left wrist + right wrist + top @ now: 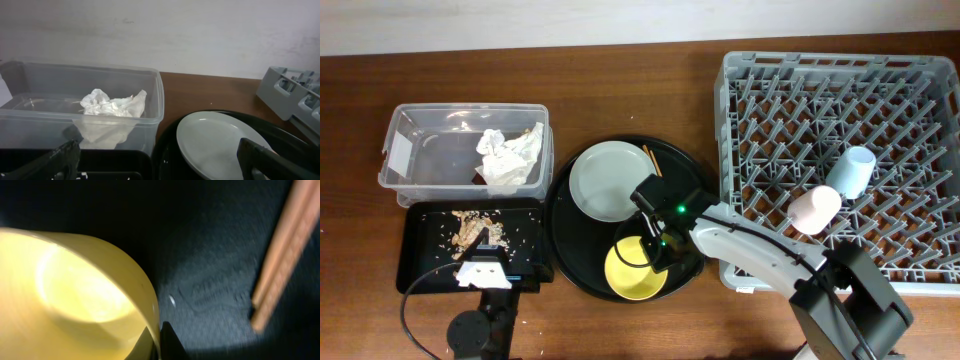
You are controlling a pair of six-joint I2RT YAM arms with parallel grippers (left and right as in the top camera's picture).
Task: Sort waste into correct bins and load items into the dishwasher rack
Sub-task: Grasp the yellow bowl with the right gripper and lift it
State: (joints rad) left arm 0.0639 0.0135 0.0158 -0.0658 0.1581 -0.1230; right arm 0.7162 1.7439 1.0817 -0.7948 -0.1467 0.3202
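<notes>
My right gripper is shut on the rim of the small yellow bowl, which is on the round black tray; the right wrist view shows the rim pinched between the fingertips. The pale grey plate and the brown chopsticks lie on the same tray. The blue cup and pink cup lie in the grey dishwasher rack. The white napkin is in the clear tub. Food scraps lie in the shallow black tray. My left gripper is open and empty over that tray.
The round black tray sits between the bins and the rack. The left wrist view shows the tub with the napkin, the plate and a rack corner. The chopsticks lie just right of the plate.
</notes>
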